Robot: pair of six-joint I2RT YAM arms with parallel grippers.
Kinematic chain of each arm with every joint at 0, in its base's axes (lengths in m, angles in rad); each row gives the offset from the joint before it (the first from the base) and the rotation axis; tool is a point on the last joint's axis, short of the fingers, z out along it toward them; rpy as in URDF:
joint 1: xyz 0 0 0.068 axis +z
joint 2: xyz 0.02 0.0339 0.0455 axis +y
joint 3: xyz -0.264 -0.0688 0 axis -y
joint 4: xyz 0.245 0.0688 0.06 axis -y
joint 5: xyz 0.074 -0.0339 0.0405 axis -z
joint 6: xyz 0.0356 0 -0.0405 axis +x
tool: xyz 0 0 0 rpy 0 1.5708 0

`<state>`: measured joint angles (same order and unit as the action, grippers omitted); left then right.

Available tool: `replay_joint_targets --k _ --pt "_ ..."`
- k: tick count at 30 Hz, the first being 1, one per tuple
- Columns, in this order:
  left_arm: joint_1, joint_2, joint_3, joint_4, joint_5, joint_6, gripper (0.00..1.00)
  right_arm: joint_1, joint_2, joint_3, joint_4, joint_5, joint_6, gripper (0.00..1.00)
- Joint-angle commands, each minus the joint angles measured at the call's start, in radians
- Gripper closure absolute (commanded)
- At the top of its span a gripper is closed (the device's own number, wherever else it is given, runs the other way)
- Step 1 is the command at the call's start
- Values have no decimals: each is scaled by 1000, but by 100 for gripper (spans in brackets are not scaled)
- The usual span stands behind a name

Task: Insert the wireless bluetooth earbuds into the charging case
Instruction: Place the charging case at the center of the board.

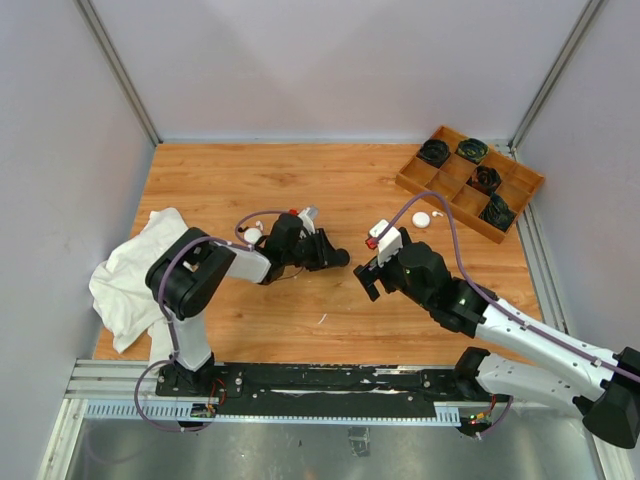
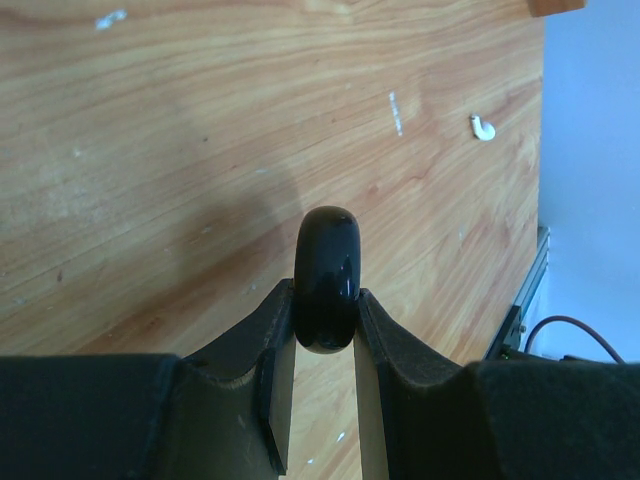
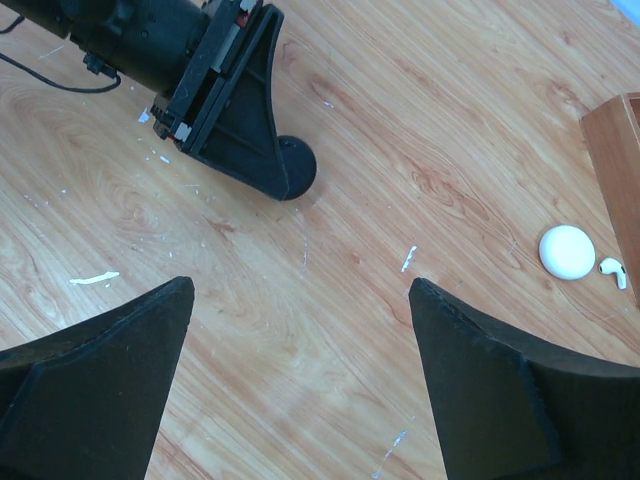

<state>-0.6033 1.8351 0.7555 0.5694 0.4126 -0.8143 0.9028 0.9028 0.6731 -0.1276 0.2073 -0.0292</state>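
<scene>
- Left gripper (image 2: 325, 305) clamped on a black case (image 2: 326, 265), mid-surface.
- Right gripper (image 3: 300, 295) apart; white earbud (image 3: 613, 271) well away, beside white case (image 3: 566, 251), toward the right edge.

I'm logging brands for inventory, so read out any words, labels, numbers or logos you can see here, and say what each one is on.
No text can be read in any view.
The round black case in the left gripper shows no marking.
The round white case, the white earbud and the wooden tray look plain.
The red-and-white part on the right wrist is too small to tell.
</scene>
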Motion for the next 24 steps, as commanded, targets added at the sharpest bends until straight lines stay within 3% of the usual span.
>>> replay_joint_targets --k 1,7,13,24 --pt "2 30 8 -9 24 -69 84 -14 -14 -16 41 29 6 9" --pt "-3 37 -27 -9 20 -98 73 -15 -8 -12 43 21 10 10" --pt "-3 5 -50 -42 -28 -79 55 -14 -18 -13 35 22 18 10" --pt "-1 -90 -92 -163 -152 -13 42 -14 -25 17 -24 58 37 6"
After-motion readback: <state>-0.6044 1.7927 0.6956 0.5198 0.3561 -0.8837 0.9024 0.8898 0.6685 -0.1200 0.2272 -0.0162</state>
